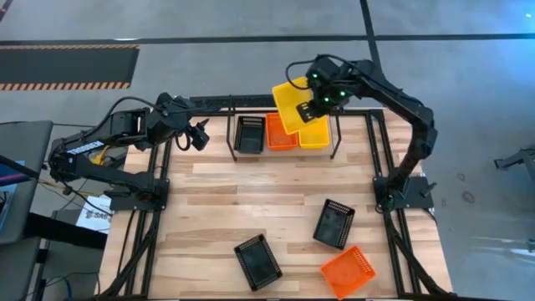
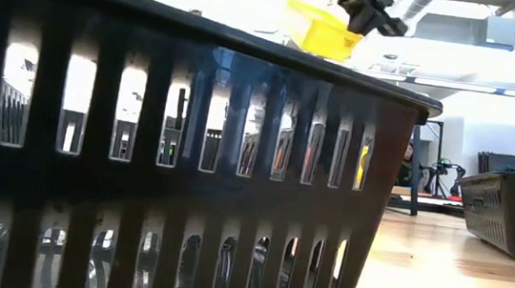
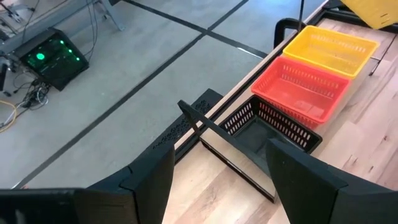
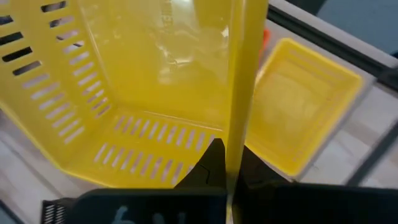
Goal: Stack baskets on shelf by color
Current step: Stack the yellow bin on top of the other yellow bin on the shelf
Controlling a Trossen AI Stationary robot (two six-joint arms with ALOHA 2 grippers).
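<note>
On the shelf (image 1: 337,144) at the table's far edge stand three baskets in a row: black (image 1: 248,134), red-orange (image 1: 280,134) and yellow (image 1: 318,135). A second yellow basket (image 1: 288,100) hangs tilted above them, with my right gripper (image 1: 311,107) shut on it. It also shows in the low view as the yellow basket (image 2: 322,28) under that gripper (image 2: 368,7). My left gripper (image 1: 199,135) waits open, raised, just left of the shelf, nothing between its fingers (image 3: 149,180). My right gripper pinches one side wall (image 4: 244,106) of the yellow basket at its rim, one finger inside the basket and one outside. The fingers come from above, slanting down. The basket is lifted clear and tilted, over the red-orange and yellow baskets on the shelf.
On the near half of the table lie two black baskets (image 1: 334,223) (image 1: 257,259) and a red-orange one (image 1: 347,272). A black tube frame (image 1: 380,150) edges the table. The wood between the shelf and these baskets is bare.
</note>
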